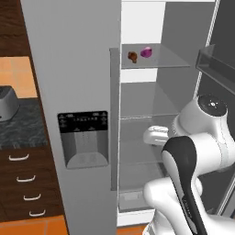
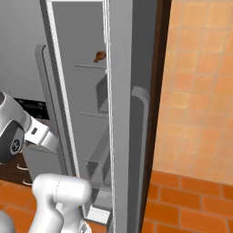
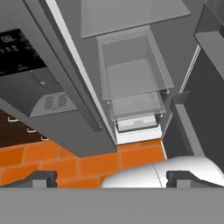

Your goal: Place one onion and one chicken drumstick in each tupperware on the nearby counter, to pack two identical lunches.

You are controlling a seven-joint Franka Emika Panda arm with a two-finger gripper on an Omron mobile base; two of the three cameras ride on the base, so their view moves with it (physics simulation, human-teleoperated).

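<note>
Onion handling: judged light, firm and glossy, likely to roll or slip; best pinched across its widest middle.
Gripper (image 3: 111, 178): bottom of the hand view, two dark tips set well apart with nothing between them, so released and empty; it looks down into the lower fridge and at the orange floor.
Arm: lower right of the left base view, bent low in front of the open fridge, well below the food.
Fridge drawers (image 3: 131, 89): centre of the hand view, clear bins, nothing seen inside.
Fridge door with dispenser (image 1: 83, 137): left of centre in the left base view, closed; its edge borders the opening on that side.
Open door (image 2: 127, 113): centre of the right base view, narrowing access from that side.
Onion (image 1: 146, 52): upper centre of the left base view, on the high glass shelf (image 1: 170, 57).
Chicken drumstick (image 1: 132, 56): just beside the onion on the same shelf; judged light, stiff, greasy; grip the thick end.
Toaster (image 1: 7, 103): far left, on the counter (image 1: 23, 124).
</note>
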